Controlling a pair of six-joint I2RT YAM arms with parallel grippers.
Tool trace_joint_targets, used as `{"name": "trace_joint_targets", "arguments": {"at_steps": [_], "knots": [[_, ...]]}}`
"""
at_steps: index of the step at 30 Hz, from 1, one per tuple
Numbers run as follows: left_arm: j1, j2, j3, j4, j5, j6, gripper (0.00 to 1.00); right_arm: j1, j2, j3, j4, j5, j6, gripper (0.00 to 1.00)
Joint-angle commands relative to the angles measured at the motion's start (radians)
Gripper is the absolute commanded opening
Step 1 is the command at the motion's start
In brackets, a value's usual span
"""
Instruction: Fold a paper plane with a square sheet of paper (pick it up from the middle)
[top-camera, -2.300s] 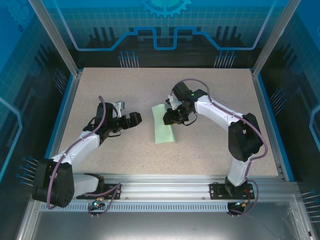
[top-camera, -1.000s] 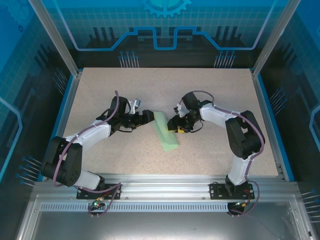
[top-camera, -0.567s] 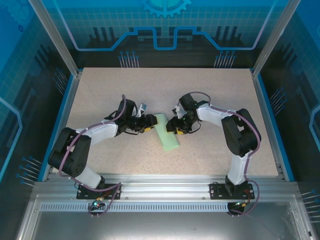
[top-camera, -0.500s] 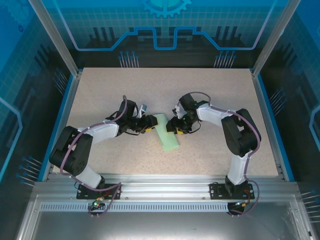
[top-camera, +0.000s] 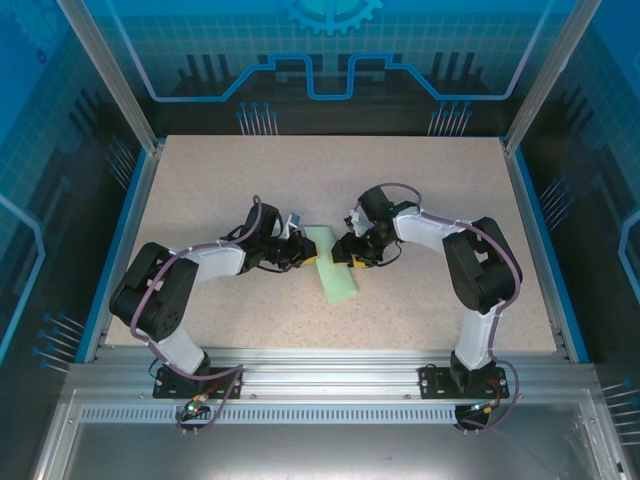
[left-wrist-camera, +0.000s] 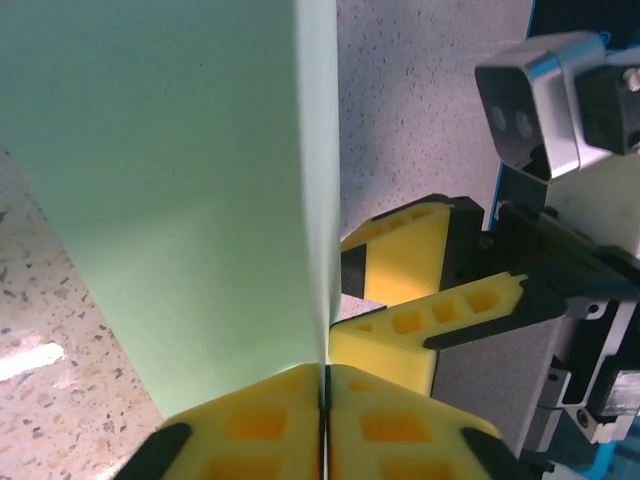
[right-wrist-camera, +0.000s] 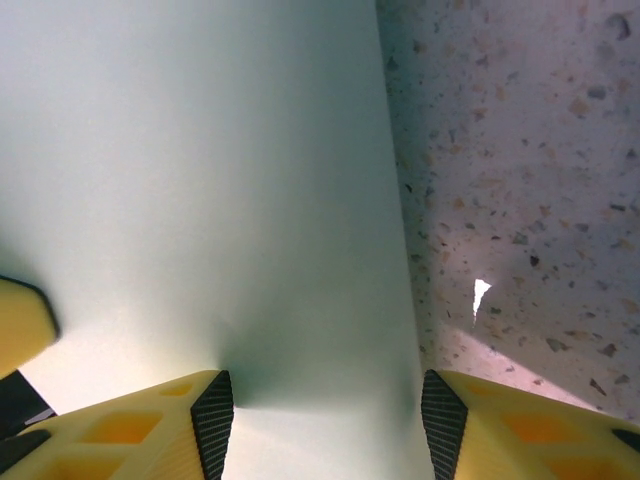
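Looking from the near rail outward in the overhead view, you have both arms bent in toward the middle of the table (top-camera: 420, 190), meeting at the paper (top-camera: 337, 278). It lies there as a narrow mint-green strip, running from about 5 o'clock near you to about 11 o'clock at its far end.

Your left gripper (top-camera: 303, 256) comes at the strip from 9 o'clock and is clamped on its long edge. In the left wrist view the yellow pads (left-wrist-camera: 260, 425) are pressed together with no gap, and the paper (left-wrist-camera: 180, 180) comes out of the seam as a bent sheet with a soft, rounded edge.

Your right gripper (top-camera: 347, 256) meets the strip from 3 o'clock, directly across from the left. Its jaws stand apart. In the right wrist view the paper (right-wrist-camera: 220, 180) spreads between and beyond the two fingers. One finger is over the sheet and the other is by its edge, so nothing is pinched. You cannot tell from here whether the fingers press the paper down.

This reads as mid-fold. The sheet looks doubled lengthwise, and the left side has a flap in hand for the next crease. The next move likely means carrying that edge over toward 3 o'clock while the right side pins the strip. Go slowly, because paper this thin may slide or skew the crease.
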Motion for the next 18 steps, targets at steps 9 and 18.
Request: {"name": "trace_joint_targets", "arguments": {"at_steps": [9, 18], "knots": [[-0.008, 0.052, 0.058, 0.105, 0.112, -0.016, 0.0, -0.102, -0.138, -0.192, 0.159, -0.122, 0.068, 0.59], [-0.027, 0.133, 0.189, 0.055, 0.272, 0.064, 0.0, -0.179, -0.234, -0.35, 0.298, -0.201, 0.124, 0.63]]}}
